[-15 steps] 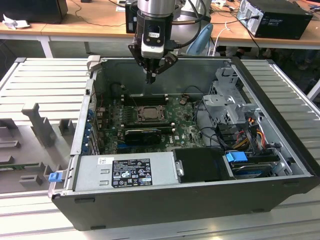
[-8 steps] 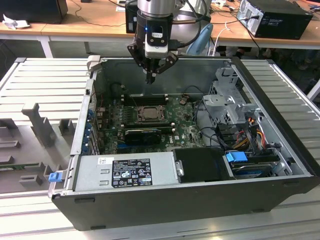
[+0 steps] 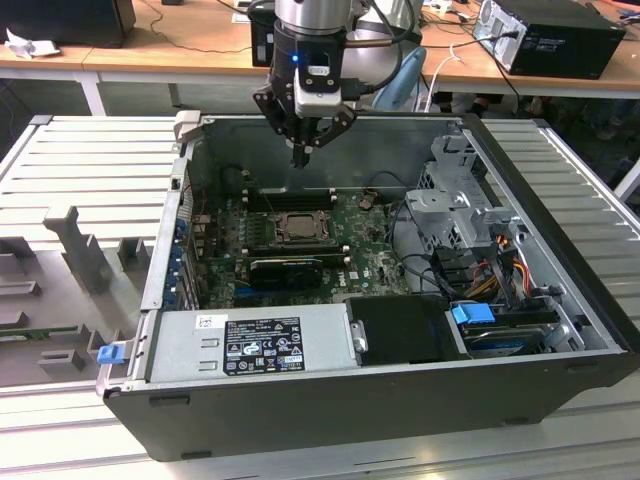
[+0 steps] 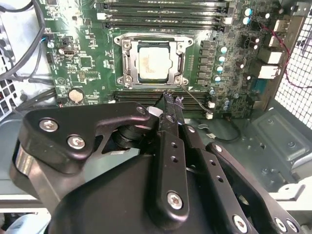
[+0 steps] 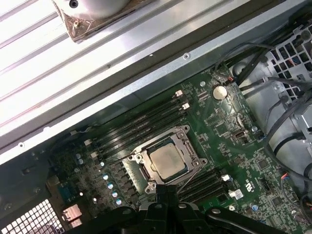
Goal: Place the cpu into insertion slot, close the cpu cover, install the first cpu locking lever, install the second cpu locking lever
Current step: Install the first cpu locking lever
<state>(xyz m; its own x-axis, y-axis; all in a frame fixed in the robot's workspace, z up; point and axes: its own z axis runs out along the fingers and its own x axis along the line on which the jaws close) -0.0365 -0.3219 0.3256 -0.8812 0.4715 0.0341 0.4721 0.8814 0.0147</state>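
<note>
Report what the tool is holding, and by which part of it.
Nothing. The tool is shut and empty; the cpu lies on the motherboard, apart from it.

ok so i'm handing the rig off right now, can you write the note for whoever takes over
Gripper: shut, holding nothing, raised above the motherboard beside the socket.
Things: the cpu sits flat in the insertion slot, and the cpu cover lies down around it.
Done: cpu placed, and the cover looks closed.
Left: one thin locking lever angles away from the socket, so it looks unlatched. I cannot tell the state of the other lever.
</note>
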